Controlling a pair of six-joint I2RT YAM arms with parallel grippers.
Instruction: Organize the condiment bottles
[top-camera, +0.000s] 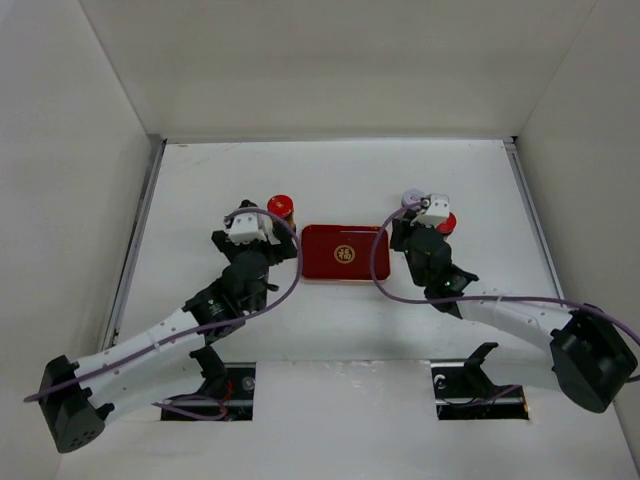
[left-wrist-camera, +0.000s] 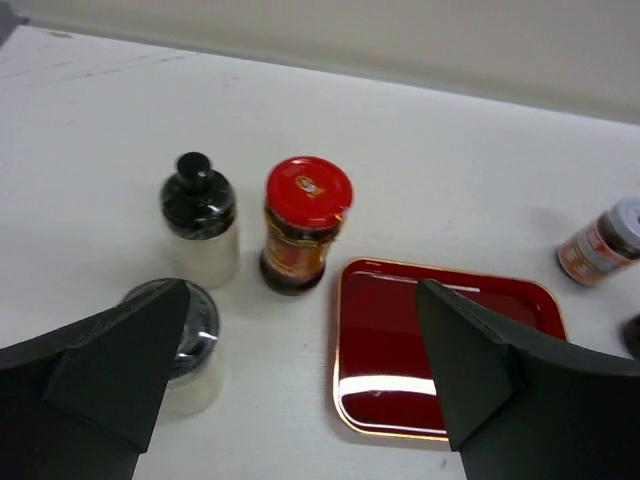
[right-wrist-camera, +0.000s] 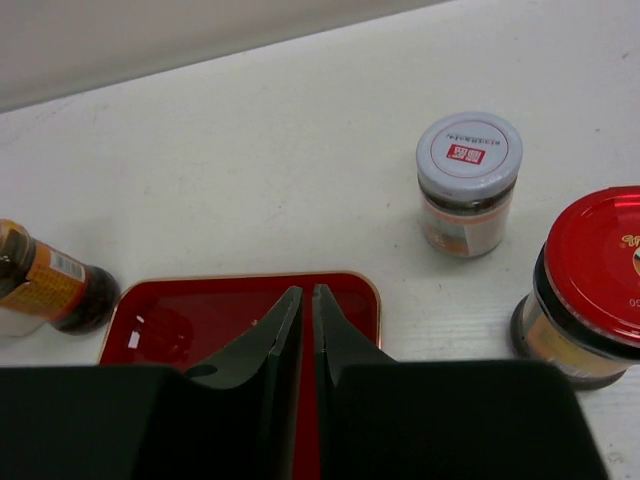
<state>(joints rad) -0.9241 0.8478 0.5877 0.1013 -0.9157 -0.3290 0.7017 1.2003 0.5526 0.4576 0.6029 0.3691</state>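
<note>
Hovering left of the middle of the white surface (top-camera: 330, 320), the left tool (left-wrist-camera: 300, 298) stands wide open, its two dark fingers (left-wrist-camera: 120, 370) spread far apart and gripping nothing. Partly hidden behind its left finger is a squat pale jar with a shiny grey lid (left-wrist-camera: 192, 345), upright. Just beyond it, toward the far edge, stands a slim white bottle with a black knobbed top (left-wrist-camera: 200, 225). Close beside that, without touching it, is a brown glass jar with a red cap and an orange label (left-wrist-camera: 305, 225), also upright. In the overhead view only its red cap shows clearly past the left arm. A flat dark-red rectangular tray with a gold rim (top-camera: 343, 252) lies at the middle of the surface, just beside the red-capped jar, with nothing on it. The right tool (right-wrist-camera: 300, 310) hangs over the tray's right part, its fingers drawn together to a thin slit and holding nothing. Right of the tray, toward the right edge, stands a small brown jar with a white-grey lid (right-wrist-camera: 468, 180) bearing a red mark. Near it, closer to the near edge, is a wide glass jar with a red lid (right-wrist-camera: 585, 285), cut off by the right margin of the right wrist view. All five bottles stand on the surface, none on the tray.
</note>
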